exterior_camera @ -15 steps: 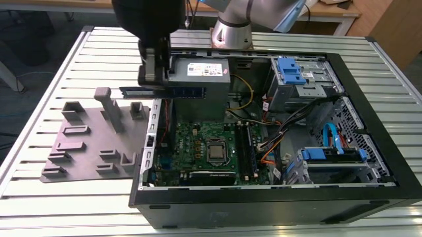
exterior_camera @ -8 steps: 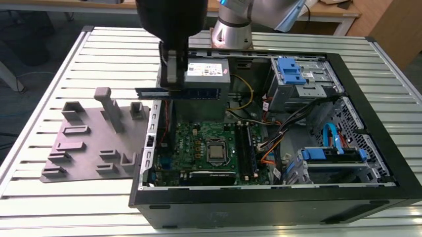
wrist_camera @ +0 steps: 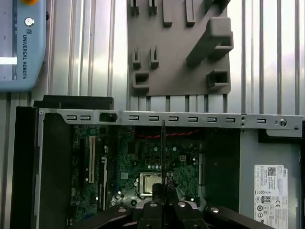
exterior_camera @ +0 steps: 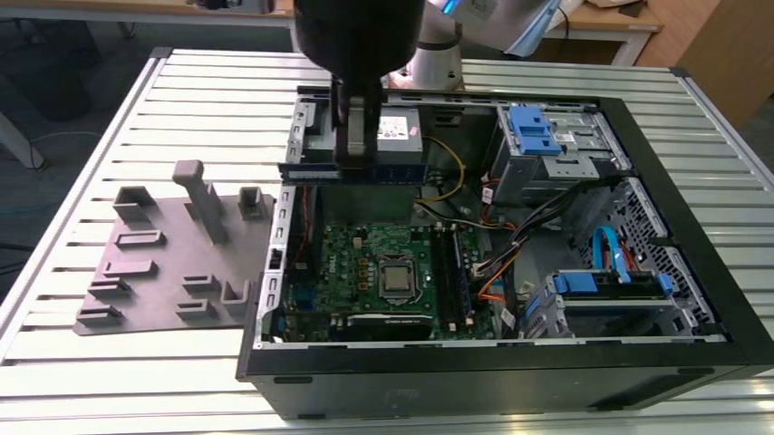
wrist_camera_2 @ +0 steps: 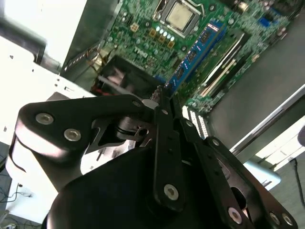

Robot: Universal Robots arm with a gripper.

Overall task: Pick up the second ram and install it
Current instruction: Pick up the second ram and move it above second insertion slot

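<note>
end effector (wrist_camera_2: pixel 164 98) clamped on second ram (wrist_camera_2: pixel 196 54): flat, narrow blue stick, dark chips.

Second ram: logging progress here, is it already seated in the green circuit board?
No, in the exterior view the gripper holds the second ram clear above the green circuit board.

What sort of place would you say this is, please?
Probably a robotics lab bench for computer assembly: a slatted metal table carries an open desktop case with a green motherboard, beside a grey fixture tray, and the gripper holds the second ram above the case.
</note>
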